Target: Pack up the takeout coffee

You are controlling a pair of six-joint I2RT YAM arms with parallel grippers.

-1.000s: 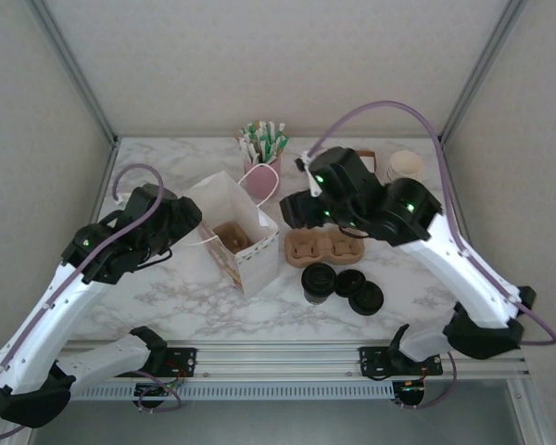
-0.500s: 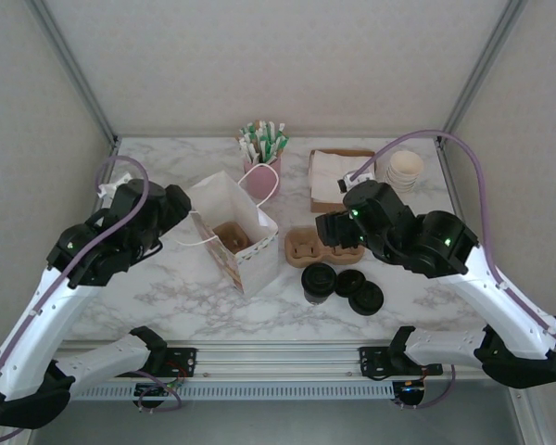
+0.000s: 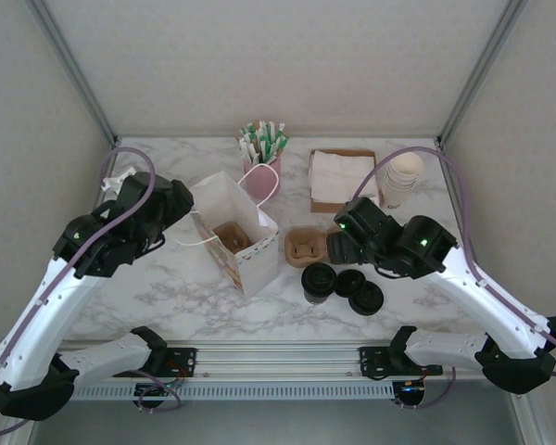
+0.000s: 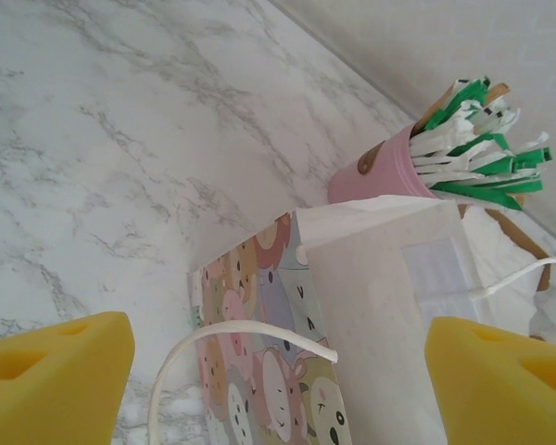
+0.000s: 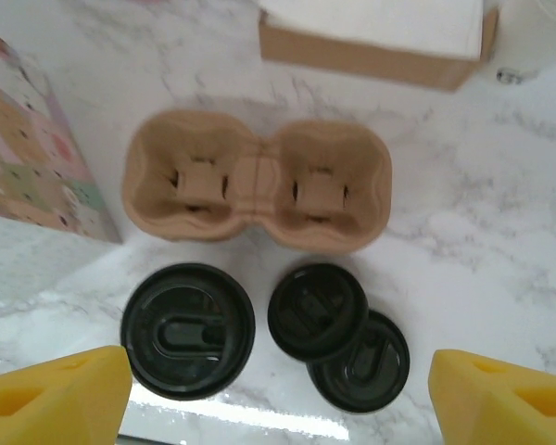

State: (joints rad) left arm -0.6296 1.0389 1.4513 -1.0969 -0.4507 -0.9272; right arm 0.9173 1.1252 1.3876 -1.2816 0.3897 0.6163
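- Top external view: we are looking down on a marble-patterned worktop boxed in by pale textured walls and metal corner posts. The paper bag is standing left of centre with its mouth up, presumably so items can go straight down into it. Something brown is sitting inside that we cannot identify. Just right of the bag the carrier is lying flat. The lidded cup is standing below it in the frame, with two loose lids beside it. A pink holder of stirrers, a napkin box and a cup stack are sitting along the back, away from the packing spot.
- Left wrist view: the left end effector is hovering with its yellow pads far apart in the lower corners, gripping nothing. The bag's top edge and white handle are lying between them, so we are judging that this arm is placed to steady the bag. The pink holder is showing at upper right against grey-veined marble.
- Right wrist view: the right end effector is hanging over the coffee things, pads spread wide and empty. The carrier is spanning the middle with both wells facing up and vacant, ready for cups. The lidded cup is sitting at lower left, and the loose lids are overlapping at lower centre. The napkin box is running along the top and the bag is edging in at the left.
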